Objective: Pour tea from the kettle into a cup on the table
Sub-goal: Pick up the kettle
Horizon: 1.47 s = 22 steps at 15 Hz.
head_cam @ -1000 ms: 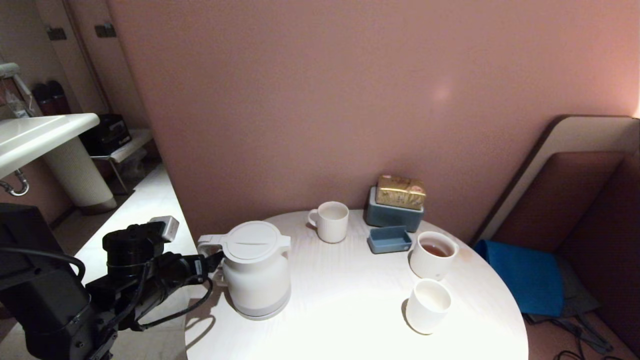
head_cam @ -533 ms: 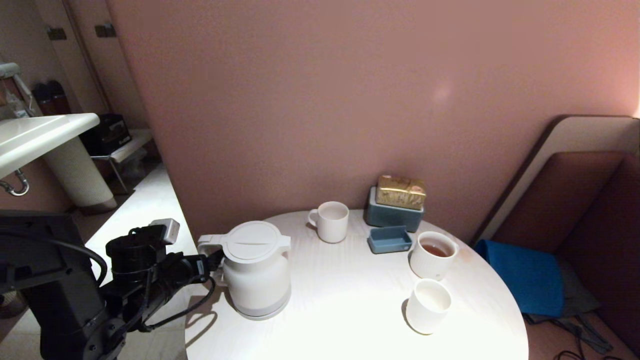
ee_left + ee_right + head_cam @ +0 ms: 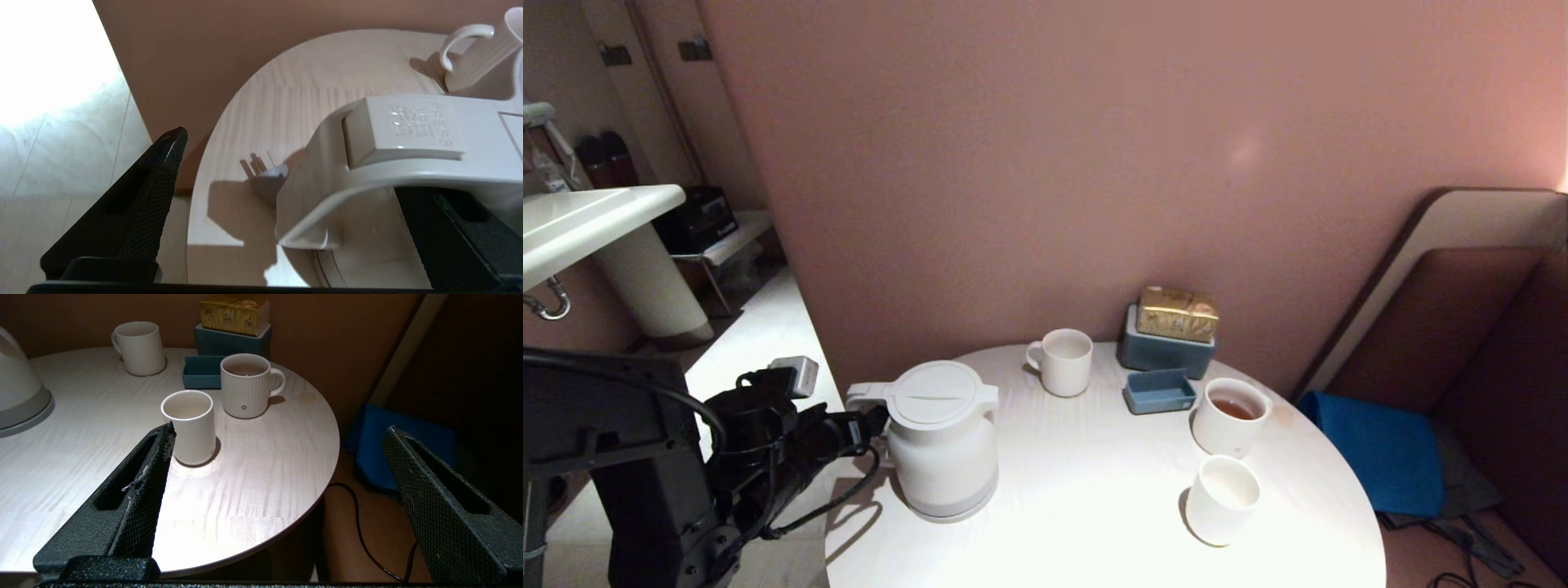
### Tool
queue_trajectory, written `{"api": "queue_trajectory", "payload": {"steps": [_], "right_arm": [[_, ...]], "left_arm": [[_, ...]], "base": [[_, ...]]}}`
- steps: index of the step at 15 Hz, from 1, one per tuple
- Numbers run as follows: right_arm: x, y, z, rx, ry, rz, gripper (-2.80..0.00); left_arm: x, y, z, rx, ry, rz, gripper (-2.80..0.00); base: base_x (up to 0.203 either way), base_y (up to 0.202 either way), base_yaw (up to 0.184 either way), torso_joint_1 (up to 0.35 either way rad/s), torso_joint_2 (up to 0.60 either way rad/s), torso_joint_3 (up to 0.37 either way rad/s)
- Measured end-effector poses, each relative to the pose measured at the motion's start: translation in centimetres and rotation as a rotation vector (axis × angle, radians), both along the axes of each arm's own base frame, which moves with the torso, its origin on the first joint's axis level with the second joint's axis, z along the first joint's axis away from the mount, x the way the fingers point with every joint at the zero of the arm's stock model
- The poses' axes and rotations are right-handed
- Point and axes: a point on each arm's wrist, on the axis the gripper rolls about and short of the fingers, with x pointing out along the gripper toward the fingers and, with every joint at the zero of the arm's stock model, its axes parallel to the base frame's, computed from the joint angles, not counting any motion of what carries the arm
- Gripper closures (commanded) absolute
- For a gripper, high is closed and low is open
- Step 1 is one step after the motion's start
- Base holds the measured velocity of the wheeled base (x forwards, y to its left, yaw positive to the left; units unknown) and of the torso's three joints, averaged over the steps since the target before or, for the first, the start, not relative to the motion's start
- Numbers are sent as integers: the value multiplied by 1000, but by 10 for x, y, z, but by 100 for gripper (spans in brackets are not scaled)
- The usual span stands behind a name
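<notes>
The white kettle (image 3: 941, 445) stands at the left of the round white table (image 3: 1094, 490). My left gripper (image 3: 872, 422) is open at the kettle's loop handle (image 3: 327, 192). One finger (image 3: 143, 204) is outside the handle and the other (image 3: 449, 237) lies under it, neither pressing on it. The small plain cup (image 3: 1221, 500) stands near the front right and looks empty (image 3: 188, 430). Tea (image 3: 1235, 408) shows only in the wider ribbed cup (image 3: 246, 386) behind it. My right gripper (image 3: 280, 430) is open above the table's near right edge, out of the head view.
A handled white mug (image 3: 1062, 362) stands at the back. A blue tray (image 3: 1158, 390), a blue box (image 3: 1164, 353) and a gold packet (image 3: 1178, 313) sit by the pink wall. A blue cushion (image 3: 1380, 449) and a cable (image 3: 359, 522) lie on the bench seat to the right.
My left arm's body has swung right, and the wrist has edged slightly closer to the kettle's handle. Nothing on the table has moved.
</notes>
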Motion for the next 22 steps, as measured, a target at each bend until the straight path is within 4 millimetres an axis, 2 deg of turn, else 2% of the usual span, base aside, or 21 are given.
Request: {"api": "queue_trajectory", "payload": {"steps": [5, 22], "right_arm": [[0, 0, 0, 0, 0, 1, -280], [0, 0, 0, 0, 0, 0, -280]], "left_arm": [[2, -1, -7, 2, 16, 0, -280], [8, -7, -8, -9, 2, -18, -280]], "base": [[0, 0, 0, 0, 0, 0], [0, 0, 0, 0, 0, 0]]}}
